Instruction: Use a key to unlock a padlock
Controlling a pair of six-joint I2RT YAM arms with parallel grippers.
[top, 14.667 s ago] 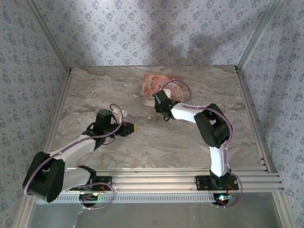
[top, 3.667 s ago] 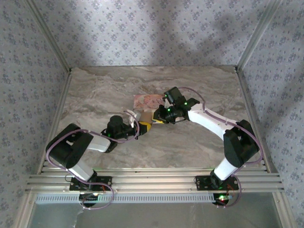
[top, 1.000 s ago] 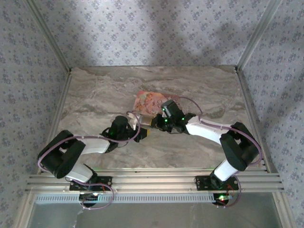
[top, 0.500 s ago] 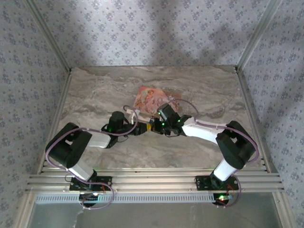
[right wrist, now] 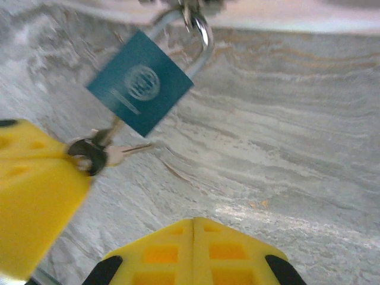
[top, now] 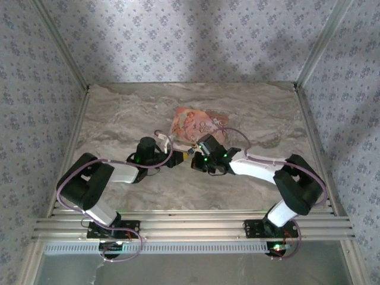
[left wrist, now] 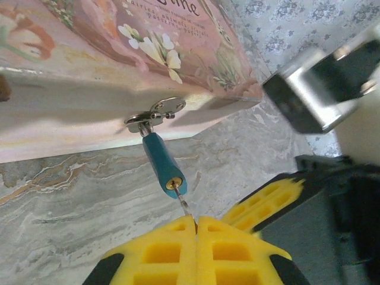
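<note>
Closing empty just now short of the square teal-blue metal padlock (right wrist: 139, 83), the right gripper (right wrist: 193, 228) leaves it unbraced; the left gripper (left wrist: 196, 221) pinches the inserted silver metal key (left wrist: 181, 202).

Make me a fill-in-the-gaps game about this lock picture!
The padlock is coloured ____. The left end effector is shut on the ____. The right end effector holds ____. Its fingers are ____.
Missing words: blue, key, nothing, yellow.
</note>
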